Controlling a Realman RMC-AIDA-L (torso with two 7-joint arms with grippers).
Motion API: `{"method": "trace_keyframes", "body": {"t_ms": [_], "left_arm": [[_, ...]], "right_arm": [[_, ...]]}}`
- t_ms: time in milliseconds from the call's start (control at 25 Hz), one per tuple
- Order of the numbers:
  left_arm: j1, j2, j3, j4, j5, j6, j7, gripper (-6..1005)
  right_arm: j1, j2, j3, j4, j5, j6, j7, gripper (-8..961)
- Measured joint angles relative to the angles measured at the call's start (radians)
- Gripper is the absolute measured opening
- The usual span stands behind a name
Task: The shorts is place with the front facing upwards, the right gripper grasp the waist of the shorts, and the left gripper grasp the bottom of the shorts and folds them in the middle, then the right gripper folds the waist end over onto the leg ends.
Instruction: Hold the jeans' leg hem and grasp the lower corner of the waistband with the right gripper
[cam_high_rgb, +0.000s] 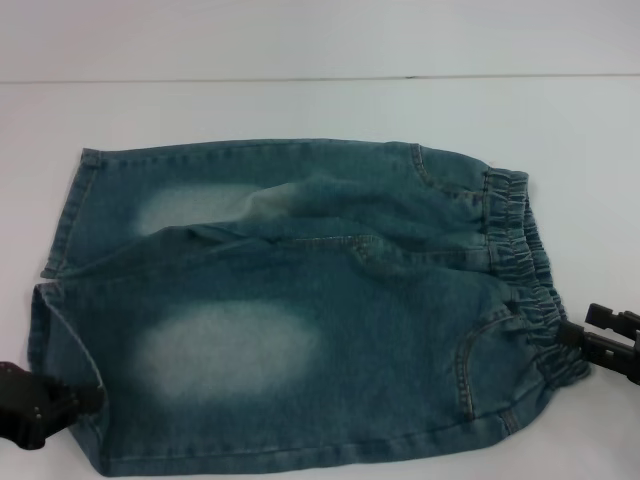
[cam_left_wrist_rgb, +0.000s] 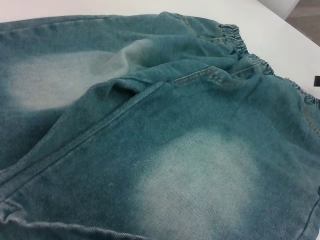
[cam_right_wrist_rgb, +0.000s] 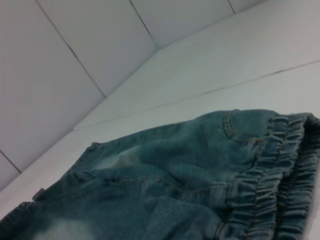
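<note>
Blue denim shorts (cam_high_rgb: 300, 310) lie flat on the white table, front side up. The elastic waist (cam_high_rgb: 520, 250) is at the right and the leg ends (cam_high_rgb: 60, 300) at the left. My left gripper (cam_high_rgb: 95, 400) sits at the near-left corner, against the hem of the near leg. My right gripper (cam_high_rgb: 572, 336) is at the right, touching the near end of the waistband. The left wrist view looks along the shorts (cam_left_wrist_rgb: 175, 140) toward the waist (cam_left_wrist_rgb: 240, 45). The right wrist view shows the gathered waistband (cam_right_wrist_rgb: 280, 175) close up.
The white table (cam_high_rgb: 320, 110) extends beyond the shorts on the far side and to the right. A seam line (cam_high_rgb: 300, 78) crosses the table at the back. A tiled wall (cam_right_wrist_rgb: 75, 60) rises behind the table in the right wrist view.
</note>
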Motion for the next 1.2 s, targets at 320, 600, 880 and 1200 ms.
{"method": "trace_keyframes", "body": {"t_ms": [320, 600, 880, 1200], "left_arm": [[-0.007, 0.001, 0.005, -0.011, 0.000, -0.003, 0.000, 10], [-0.008, 0.000, 0.019, -0.012, 0.000, -0.009, 0.000, 10], [-0.009, -0.001, 0.026, -0.012, 0.000, -0.011, 0.000, 9], [-0.011, -0.001, 0.026, -0.024, 0.000, -0.013, 0.000, 10]], "right_arm": [[0.017, -0.003, -0.038, 0.024, -0.001, 0.036, 0.033, 855], [0.031, -0.014, -0.122, 0.035, -0.002, 0.026, 0.095, 852], [0.025, -0.032, -0.099, 0.032, 0.007, -0.085, 0.086, 849], [0.019, -0.038, -0.063, 0.025, 0.009, -0.126, 0.085, 850]]}}
